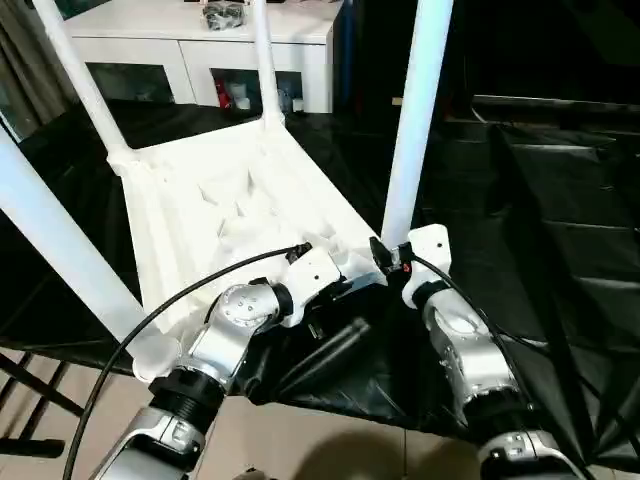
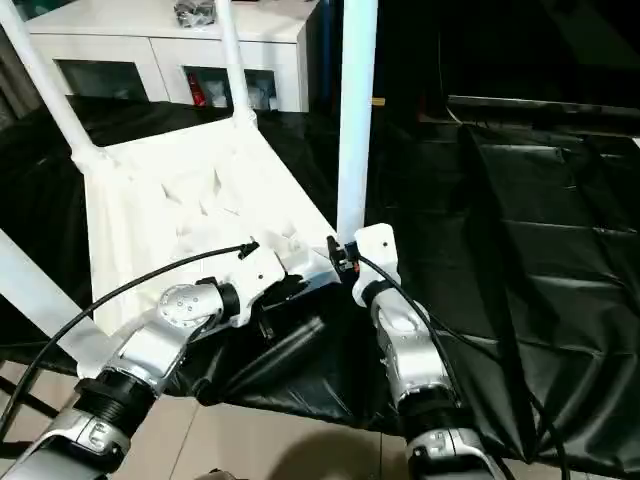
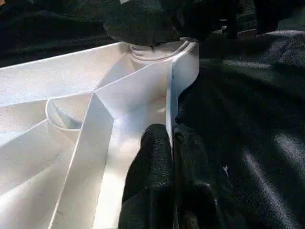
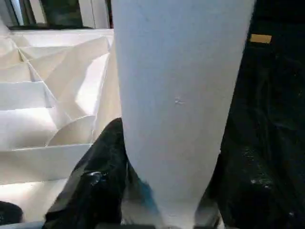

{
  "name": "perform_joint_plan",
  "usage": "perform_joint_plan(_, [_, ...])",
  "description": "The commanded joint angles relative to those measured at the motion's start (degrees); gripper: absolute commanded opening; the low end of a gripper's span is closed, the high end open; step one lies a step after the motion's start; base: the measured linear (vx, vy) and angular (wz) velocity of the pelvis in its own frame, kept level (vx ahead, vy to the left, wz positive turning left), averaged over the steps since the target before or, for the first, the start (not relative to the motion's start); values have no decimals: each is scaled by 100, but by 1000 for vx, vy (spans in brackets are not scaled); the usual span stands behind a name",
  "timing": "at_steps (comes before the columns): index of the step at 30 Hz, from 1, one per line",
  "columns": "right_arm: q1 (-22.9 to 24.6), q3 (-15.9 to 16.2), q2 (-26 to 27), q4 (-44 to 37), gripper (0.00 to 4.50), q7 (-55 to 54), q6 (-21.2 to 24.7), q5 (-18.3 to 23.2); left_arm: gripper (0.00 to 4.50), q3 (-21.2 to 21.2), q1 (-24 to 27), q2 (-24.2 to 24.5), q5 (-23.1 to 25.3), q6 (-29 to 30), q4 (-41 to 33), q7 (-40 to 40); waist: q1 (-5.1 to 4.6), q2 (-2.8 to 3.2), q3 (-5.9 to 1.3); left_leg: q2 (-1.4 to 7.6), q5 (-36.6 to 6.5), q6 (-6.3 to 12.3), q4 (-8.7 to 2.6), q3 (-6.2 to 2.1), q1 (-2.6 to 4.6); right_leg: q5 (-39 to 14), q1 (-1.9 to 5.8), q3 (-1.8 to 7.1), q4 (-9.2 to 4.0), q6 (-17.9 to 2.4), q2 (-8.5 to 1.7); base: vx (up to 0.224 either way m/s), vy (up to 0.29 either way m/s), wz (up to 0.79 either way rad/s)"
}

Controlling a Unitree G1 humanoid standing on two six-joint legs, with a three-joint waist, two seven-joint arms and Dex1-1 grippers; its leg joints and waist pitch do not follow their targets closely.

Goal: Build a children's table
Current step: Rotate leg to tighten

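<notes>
tabletop [image 1: 230, 210]: white (ribbed) | legs [image 1: 418, 120]: white | cloth [image 1: 560, 250]: black

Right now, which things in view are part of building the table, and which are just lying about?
Part of the job:
- tabletop, upside down, ribs up
- four white legs standing in its corner sockets, e.g. near-right leg
- left gripper, pinching the tabletop's edge rib
- right gripper, around the near-right leg

Lying about:
- white cabinet
- black sheet

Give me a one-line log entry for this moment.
stage: four legs socketed | left gripper: shut on tabletop rim | right gripper: around near-right leg
</notes>
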Motion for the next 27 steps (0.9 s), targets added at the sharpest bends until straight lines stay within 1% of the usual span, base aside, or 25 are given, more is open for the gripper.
perform_joint_plan(1, [148, 352, 215, -14, 282, 453, 175, 93, 0, -104, -54, -229, -70, -225, -30, 163, -38, -63, -276, 175, -2309, 49, -516, -97, 69, -2607, 133, 191, -539, -703, -269, 0, 0, 0])
perform_joint_plan(2, [175, 373, 136, -95, 282, 535, 205, 97, 0, -92, -45, -202, -78, -244, -31, 144, -45, -70, -276, 171, -2292, 49, -519, -100, 55, -2604, 144, 186, -535, -695, -267, 0, 0, 0])
perform_joint_plan(4, [237, 418, -27, -269, 295, 738, 246, 113, 0, -65, -34, -151, -91, -279, -28, 111, -47, -133, -271, 171, -2270, 91, -513, -82, 61, -2668, 142, 189, -557, -652, -264, 0, 0, 0])
perform_joint_plan(5, [269, 440, -106, -354, 311, 839, 262, 118, 0, -53, -30, -128, -97, -296, -26, 97, -33, -115, -273, 173, -2230, 102, -513, -87, 63, -2676, 146, 192, -549, -643, -272, 0, 0, 0])
perform_joint_plan(6, [360, 443, -362, -552, 324, 1190, 312, 209, 0, -33, -20, -77, -117, -323, -32, 45, -20, -138, -283, 182, -2071, 154, -515, -87, 50, -2576, 172, 194, -541, -637, -271, 0, 0, 0])
perform_joint_plan(7, [379, 439, -410, -591, 324, 1259, 325, 232, 0, -31, -18, -66, -121, -329, -33, 36, -12, -127, -280, 189, -2033, 167, -512, -84, 39, -2529, 170, 199, -536, -643, -270, 0, 0, 0])
perform_joint_plan(8, [538, 382, -829, -889, 324, 1779, 413, 407, 0, -6, -3, 11, -146, -378, -32, -35, -10, -146, -280, 182, -1991, 228, -503, -71, 28, -2463, 186, 200, -540, -636, -267, 0, 0, 0])
perform_joint_plan(9, [639, 299, -1120, -1041, 324, 2068, 411, 520, 0, 12, 6, 59, -157, -407, -23, -73, 7, -131, -283, 190, -1965, 246, -496, -72, 30, -2448, 180, 206, -536, -635, -272, 0, 0, 0])
perform_joint_plan(10, [722, 188, -1357, -1165, 324, 2327, 478, 683, 0, 22, 12, 100, -165, -429, -14, -116, 7, -130, -291, 193, -1881, 287, -485, -66, 22, -2328, 189, 210, -526, -673, -270, 0, 0, 0])
perform_joint_plan(11, [746, 150, -1439, -1192, 324, 2404, 490, 724, 0, 25, 14, 112, -167, -435, -10, -129, 10, -142, -294, 188, -1793, 332, -476, -63, -1, -2232, 207, 205, -517, -708, -269, 0, 0, 0])
perform_joint_plan(12, [893, -143, -1975, -1299, 324, 2908, 554, 966, 0, 19, 16, 191, -169, -500, 29, -229, 4, -158, -305, 176, -1723, 389, -465, -65, -27, -2193, 244, 182, -514, -734, -265, 0, 0, 0])
perform_joint_plan(13, [919, -199, -2068, -1307, 324, 2994, 564, 1002, 0, 15, 17, 205, -167, -516, 37, -248, 31, -167, -303, 189, -1705, 414, -449, -51, -2, -2190, 218, 196, -526, -737, -266, 0, 0, 0])
perform_joint_plan(14, [976, -371, -2347, -1275, 324, 3178, 543, 1070, 0, -5, 30, 249, -187, -553, 26, -350, 18, -182, -297, 172, -1600, 467, -439, -44, -26, -2233, 231, 186, -520, -806, -276, 0, 0, 0])
perform_joint_plan(15, [975, -401, -2380, -1257, 324, 3184, 546, 1080, 0, -7, 31, 255, -190, -561, 20, -364, 18, -182, -297, 172, -1600, 467, -439, -44, -26, -2233, 231, 186, -520, -806, -276, 0, 0, 0])
perform_joint_plan(16, [972, -471, -2457, -1216, 324, 3199, 553, 1103, 0, -12, 33, 270, -197, -577, 6, -395, 25, -186, -297, 166, -1529, 482, -435, -45, -47, -2291, 237, 171, -523, -778, -272, 0, 0, 0])
perform_joint_plan(17, [971, -547, -2551, -1181, 324, 3222, 581, 1149, 0, -15, 35, 286, -215, -600, -11, -440, 26, -182, -296, 166, -1547, 497, -420, -34, -13, -2401, 205, 168, -546, -772, -272, 0, 0, 0])
perform_joint_plan(18, [959, -601, -2616, -1135, 324, 3203, 568, 1151, 0, -13, 42, 296, -257, -618, -41, -513, 27, -180, -290, 164, -1529, 492, -423, -37, -16, -2498, 205, 158, -554, -765, -275, 0, 0, 0])
perform_joint_plan(19, [889, -673, -2663, -1021, 324, 3034, 530, 1114, 0, -16, 63, 318, -335, -658, -100, -652, 27, -169, -294, 161, -1513, 486, -423, -41, -25, -2512, 209, 152, -550, -761, -272, 0, 0, 0])
perform_joint_plan(20, [819, -714, -2683, -943, 324, 2888, 512, 1117, 0, -18, 89, 339, -414, -686, -160, -771, 24, -131, -301, 162, -1497, 463, -429, -49, -22, -2491, 202, 145, -547, -781, -269, 0, 0, 0])
perform_joint_plan(21, [740, -749, -2669, -876, 324, 2716, 532, 1107, 0, -13, 124, 355, -508, -704, -229, -895, 13, -155, -302, 171, -1487, 439, -431, -47, -16, -2406, 195, 144, -546, -829, -265, 0, 0, 0])
perform_joint_plan(22, [726, -755, -2661, -869, 324, 2676, 540, 1100, 0, -13, 133, 358, -529, -712, -245, -923, 16, -152, -303, 172, -1495, 429, -430, -45, -10, -2364, 190, 146, -537, -861, -260, 0, 0, 0])
perform_joint_plan(23, [655, -785, -2623, -836, 324, 2474, 584, 1062, 0, -14, 179, 376, -637, -750, -327, -1066, 17, -128, -302, 179, -1500, 421, -434, -48, -5, -2321, 190, 150, -533, -884, -263, 0, 0, 0])
perform_joint_plan(24, [588, -816, -2545, -829, 324, 2345, 573, 1069, 0, -23, 255, 407, -765, -738, -461, -1242, 9, -98, -309, 187, -1471, 409, -442, -57, -18, -2149, 206, 149, -503, -936, -259, 0, 0, 0])
perform_joint_plan(26, [500, -850, -2392, -865, 324, 2229, 620, 1121, 0, -33, 387, 482, -939, -730, -670, -1491, 7, -99, -334, 190, -1375, 448, -423, -43, -19, -1775, 210, 160, -445, -1068, -262, 0, 0, 0])
perform_joint_plan(27, [434, -828, -2238, -928, 324, 2096, 622, 1098, 0, -23, 512, 592, -1069, -698, -853, -1681, 27, -89, -337, 195, -1309, 487, -413, -35, -6, -1670, 205, 162, -437, -1113, -264, 0, 0, 0])
